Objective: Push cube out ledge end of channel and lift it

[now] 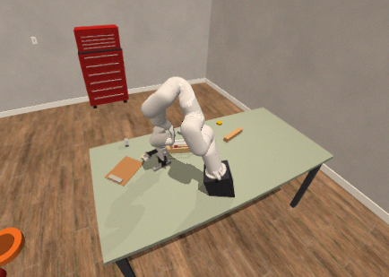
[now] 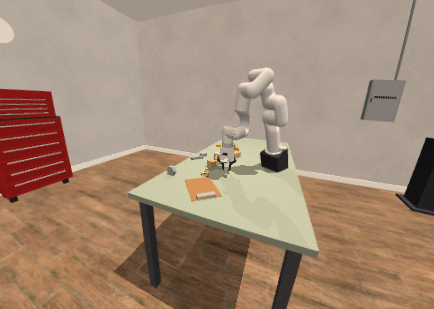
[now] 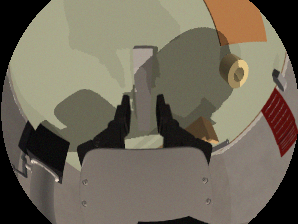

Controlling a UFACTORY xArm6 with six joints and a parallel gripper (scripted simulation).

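Observation:
The wooden channel [image 1: 179,150] [image 2: 212,163] [image 3: 202,131] lies on the table, partly hidden behind the arm; only one end block shows in the wrist view. A small dark red patch [image 1: 176,146], perhaps the cube, shows inside it. I cannot tell which end has the ledge and lip. My gripper [image 1: 162,163] [image 2: 226,170] [image 3: 143,102] is partly open beside the channel, low over a grey bar [image 3: 143,75] on the table. The bar runs between the two fingers in the wrist view, and neither finger is seen gripping it.
An orange clipboard [image 1: 125,168] [image 2: 201,187] [image 3: 240,20] and a yellowish ring-shaped piece [image 3: 229,67] lie near the gripper. A small grey object [image 1: 126,142] [image 2: 171,170] is near the table edge. A wooden block [image 1: 233,134] and a yellow item [image 1: 219,123] lie farther along.

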